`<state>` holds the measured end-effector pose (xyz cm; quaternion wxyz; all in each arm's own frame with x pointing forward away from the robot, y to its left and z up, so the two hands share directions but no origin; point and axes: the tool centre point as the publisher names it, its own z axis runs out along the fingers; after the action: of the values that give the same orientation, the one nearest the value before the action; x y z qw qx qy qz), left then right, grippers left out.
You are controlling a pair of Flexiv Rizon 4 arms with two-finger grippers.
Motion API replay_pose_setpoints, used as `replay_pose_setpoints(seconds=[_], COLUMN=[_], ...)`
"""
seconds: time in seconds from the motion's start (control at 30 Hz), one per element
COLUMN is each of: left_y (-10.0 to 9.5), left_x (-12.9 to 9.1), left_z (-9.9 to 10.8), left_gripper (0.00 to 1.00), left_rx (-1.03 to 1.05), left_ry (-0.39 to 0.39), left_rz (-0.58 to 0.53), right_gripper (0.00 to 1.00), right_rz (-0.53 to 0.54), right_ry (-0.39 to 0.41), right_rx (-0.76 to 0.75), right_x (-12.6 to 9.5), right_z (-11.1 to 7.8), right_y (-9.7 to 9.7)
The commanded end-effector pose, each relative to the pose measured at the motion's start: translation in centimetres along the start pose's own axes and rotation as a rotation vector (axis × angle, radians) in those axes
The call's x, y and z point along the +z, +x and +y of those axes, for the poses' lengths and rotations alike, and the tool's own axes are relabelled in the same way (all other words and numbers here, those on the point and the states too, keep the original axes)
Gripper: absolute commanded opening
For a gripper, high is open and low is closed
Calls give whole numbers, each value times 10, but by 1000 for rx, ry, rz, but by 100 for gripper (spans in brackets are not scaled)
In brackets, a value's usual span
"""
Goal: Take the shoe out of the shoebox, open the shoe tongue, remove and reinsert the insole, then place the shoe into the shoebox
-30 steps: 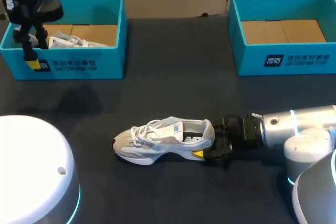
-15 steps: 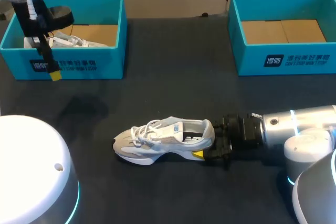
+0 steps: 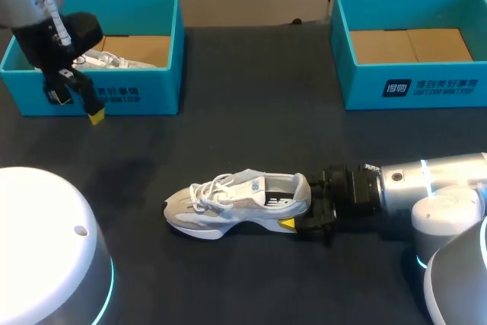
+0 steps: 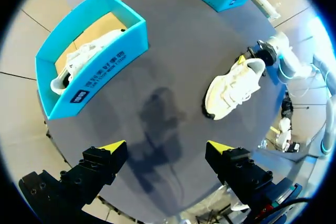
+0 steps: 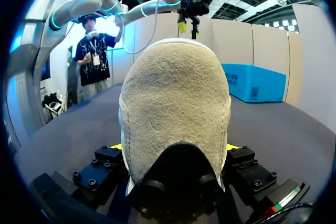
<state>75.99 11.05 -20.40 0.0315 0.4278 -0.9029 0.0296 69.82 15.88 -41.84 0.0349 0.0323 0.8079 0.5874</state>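
Near side, middle of the tabletop (image 3: 251,112): shoe (image 3: 237,205) is out of its box, sitting on its sole, toe toward the left edge, heel toward the right. Right gripper (image 3: 303,207) has its fingers on either side of the heel, jaws closed on it. Neither has shifted in the last second, so it looks like a brace hold for the tongue and insole work.

What changed: left gripper (image 4: 167,146) was over the front-left corner of the left shoebox (image 3: 163,51). It has since swung out past the front wall and now hangs above bare tabletop just in front of it. Jaws are wide with nothing in them, and the shoe is ahead of it, well apart.

My read: the take-out step is done and the left arm is coming in to open the tongue. Laces look tied, so the tongue may resist.

Far corners: the left shoebox has a second white shoe (image 3: 99,58) in it. Right shoebox (image 3: 365,89) shows its brown bottom.
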Motion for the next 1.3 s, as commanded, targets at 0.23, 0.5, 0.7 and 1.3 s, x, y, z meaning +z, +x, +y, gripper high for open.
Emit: replay_pose_setpoints(seconds=[0.23, 0.5, 0.7, 1.3], left_y=[32, 74, 101, 151], left_x=[30, 37, 40, 57], left_z=[10, 18, 14, -18], left_gripper=[100, 100, 100, 100], left_rx=[-129, -242, -296, -395], left_ry=[-119, -48, -60, -76], left_rz=[96, 16, 26, 50], right_gripper=[0, 0, 0, 0], right_rz=[-1, -1, -1, -1], right_ry=[5, 5, 5, 5], right_rx=[0, 0, 0, 0], right_x=[1, 1, 1, 1], right_z=[1, 1, 1, 1], right_y=[1, 1, 1, 1])
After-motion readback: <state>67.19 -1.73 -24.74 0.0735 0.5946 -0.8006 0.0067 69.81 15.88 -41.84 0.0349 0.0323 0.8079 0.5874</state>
